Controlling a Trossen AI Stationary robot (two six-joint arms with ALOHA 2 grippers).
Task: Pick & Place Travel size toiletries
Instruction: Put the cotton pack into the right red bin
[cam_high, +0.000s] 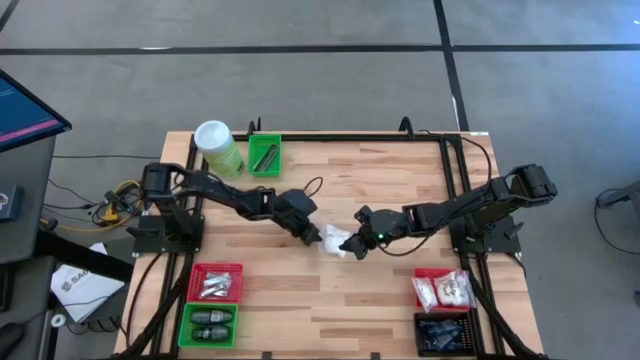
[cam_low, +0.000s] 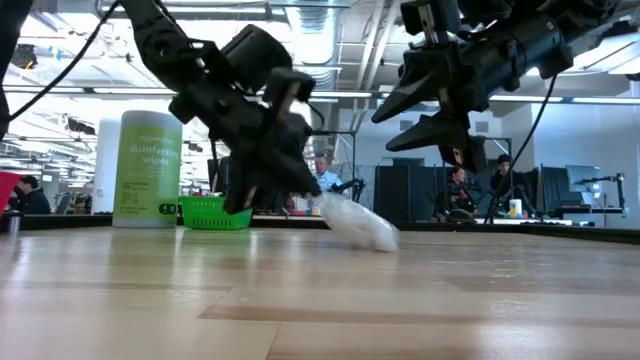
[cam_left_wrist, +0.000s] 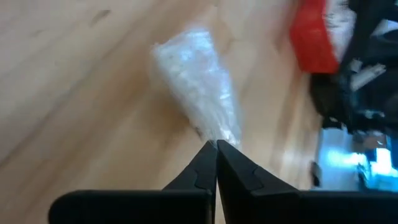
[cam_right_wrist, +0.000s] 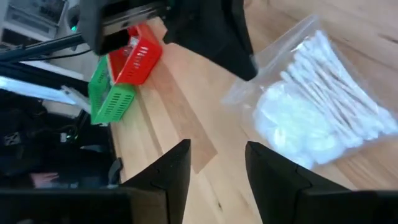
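Observation:
A clear crinkly sachet (cam_high: 332, 243) of white cotton swabs and pads, one of the travel size toiletries, is at the middle of the table. My left gripper (cam_high: 317, 237) is shut on its left end. In the low view the sachet (cam_low: 355, 225) slants down from the left gripper (cam_low: 308, 200) toward the tabletop. My right gripper (cam_high: 352, 243) stands open just right of the sachet and above it, touching nothing. In the right wrist view its fingers (cam_right_wrist: 174, 168) stand apart, with the sachet (cam_right_wrist: 317, 106) lying beyond them. My left gripper pinches the sachet's flat empty end (cam_left_wrist: 219, 138) between its two fingertips. The fingers slant down at it from the table's left. The sachet hangs tilted below the fingers, its held end raised. Its far end (cam_low: 385, 240) is down at the tabletop; whether it touches, I cannot tell.
A green canister (cam_high: 218, 147) and a small green bin (cam_high: 265, 156) stand at the far left. A red bin (cam_high: 216, 283) and a green bin (cam_high: 208, 325) sit near left. A red bin (cam_high: 443, 290) and a black bin (cam_high: 445, 333) sit near right. Bare wood lies between them.

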